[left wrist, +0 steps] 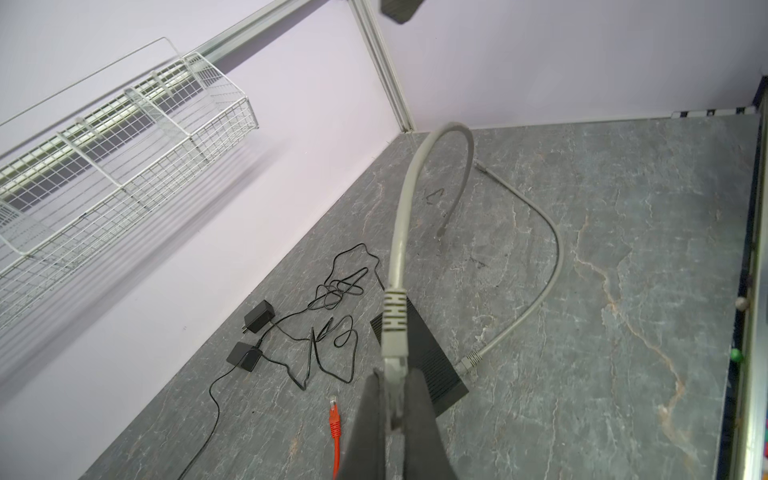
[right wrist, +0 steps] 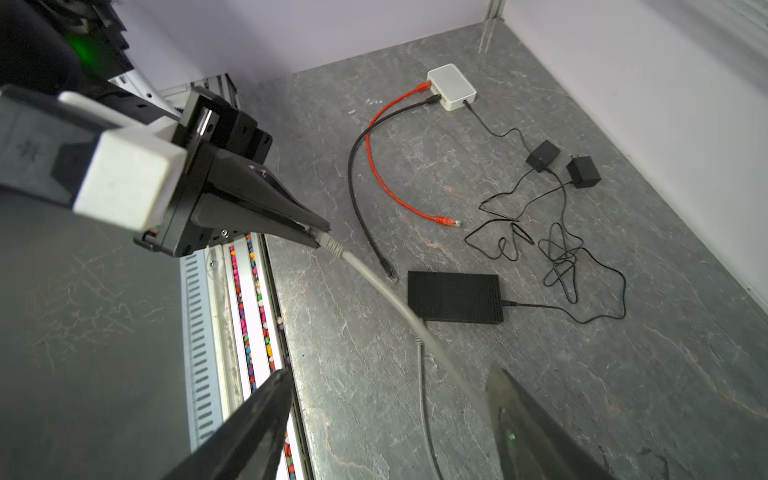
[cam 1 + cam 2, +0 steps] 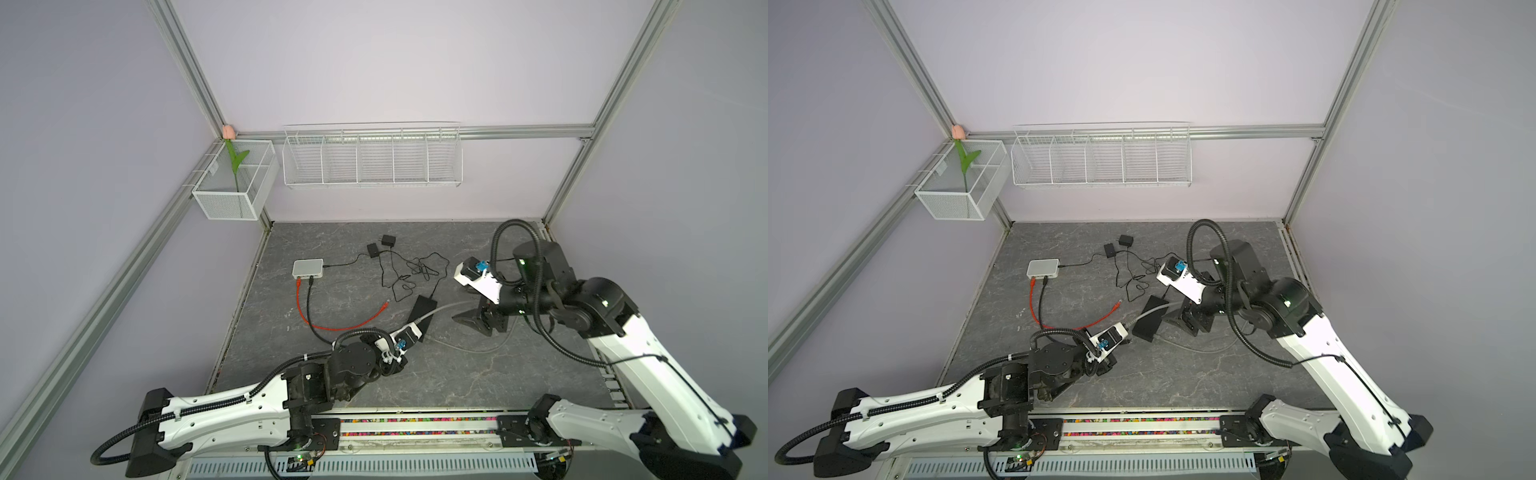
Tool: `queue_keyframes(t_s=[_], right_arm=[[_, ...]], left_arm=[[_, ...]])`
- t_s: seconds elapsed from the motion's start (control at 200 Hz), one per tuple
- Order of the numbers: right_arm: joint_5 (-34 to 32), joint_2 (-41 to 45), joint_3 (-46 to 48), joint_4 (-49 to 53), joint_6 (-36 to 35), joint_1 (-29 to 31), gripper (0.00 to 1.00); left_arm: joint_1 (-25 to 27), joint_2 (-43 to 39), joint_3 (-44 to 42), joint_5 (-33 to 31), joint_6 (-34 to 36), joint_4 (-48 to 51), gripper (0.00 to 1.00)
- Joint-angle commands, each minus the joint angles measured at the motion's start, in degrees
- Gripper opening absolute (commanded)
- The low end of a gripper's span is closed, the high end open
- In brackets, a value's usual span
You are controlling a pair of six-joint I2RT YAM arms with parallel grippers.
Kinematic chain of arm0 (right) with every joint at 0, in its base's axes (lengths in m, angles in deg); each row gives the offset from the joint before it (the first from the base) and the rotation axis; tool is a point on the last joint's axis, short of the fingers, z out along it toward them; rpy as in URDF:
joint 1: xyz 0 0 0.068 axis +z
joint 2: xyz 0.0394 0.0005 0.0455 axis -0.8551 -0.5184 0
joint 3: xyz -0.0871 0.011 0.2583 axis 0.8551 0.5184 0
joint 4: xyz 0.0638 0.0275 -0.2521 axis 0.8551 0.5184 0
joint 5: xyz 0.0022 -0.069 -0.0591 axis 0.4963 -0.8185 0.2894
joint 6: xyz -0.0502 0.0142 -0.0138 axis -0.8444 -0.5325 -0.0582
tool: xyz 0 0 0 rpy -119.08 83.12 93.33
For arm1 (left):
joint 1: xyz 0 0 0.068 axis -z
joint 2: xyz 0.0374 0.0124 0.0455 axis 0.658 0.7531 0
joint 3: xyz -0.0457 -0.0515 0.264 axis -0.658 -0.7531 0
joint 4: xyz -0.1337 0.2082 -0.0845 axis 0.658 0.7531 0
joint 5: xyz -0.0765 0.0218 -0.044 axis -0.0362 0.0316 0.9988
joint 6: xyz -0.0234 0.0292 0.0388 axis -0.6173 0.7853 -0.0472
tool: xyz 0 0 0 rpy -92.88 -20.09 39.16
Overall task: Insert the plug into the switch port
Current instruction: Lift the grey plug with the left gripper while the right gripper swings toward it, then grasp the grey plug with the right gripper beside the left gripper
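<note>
My left gripper [image 1: 392, 374] is shut on the grey plug [image 1: 394, 332] of a grey cable [image 1: 415, 174]. It holds the plug above the near end of the flat black ribbed switch [image 3: 424, 307], which lies mid-table. The right wrist view shows the same grip, with left gripper [image 2: 320, 237] and plug [image 2: 332, 245]. The cable arches away from the plug and loops back along the table. Its other end [image 1: 469, 361] lies against the switch [image 1: 432, 361]. My right gripper [image 2: 390, 374] stands open low over the table right of the switch [image 2: 455, 297]. The grey cable [image 2: 386, 291] runs between its fingers.
A small white box [image 3: 307, 268] at the back left has a red cable [image 3: 332, 326] and a black cable [image 3: 309, 307] plugged in. Two black power adapters [image 3: 380, 245] and tangled thin wires [image 3: 411, 274] lie behind the switch. Wire baskets [image 3: 372, 160] hang on the back wall.
</note>
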Motion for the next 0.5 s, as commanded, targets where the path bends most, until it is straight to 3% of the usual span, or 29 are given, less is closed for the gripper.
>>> queue_keyframes(t_s=[0.0,0.155,0.295,0.5], right_arm=[[4.0,-4.5,-4.8,8.3,-6.8,1.3,0.73],[4.9,-12.3,-12.7,15.8,-8.7,2.9,0.66],[7.7,-14.5,-11.5,14.9,-8.2,3.8,0.67],[7.4,-21.4,-15.6,18.7,-9.2,6.3,0.65]], left_arm=[[1.3,1.2,1.1,-2.5,3.2,1.4,0.0],[1.7,-0.9,-0.3,-3.5,5.7,-0.1,0.0],[2.8,-4.3,-3.6,-4.3,8.5,-3.9,0.0],[4.0,-7.0,-4.1,-4.1,11.0,-1.6,0.0]])
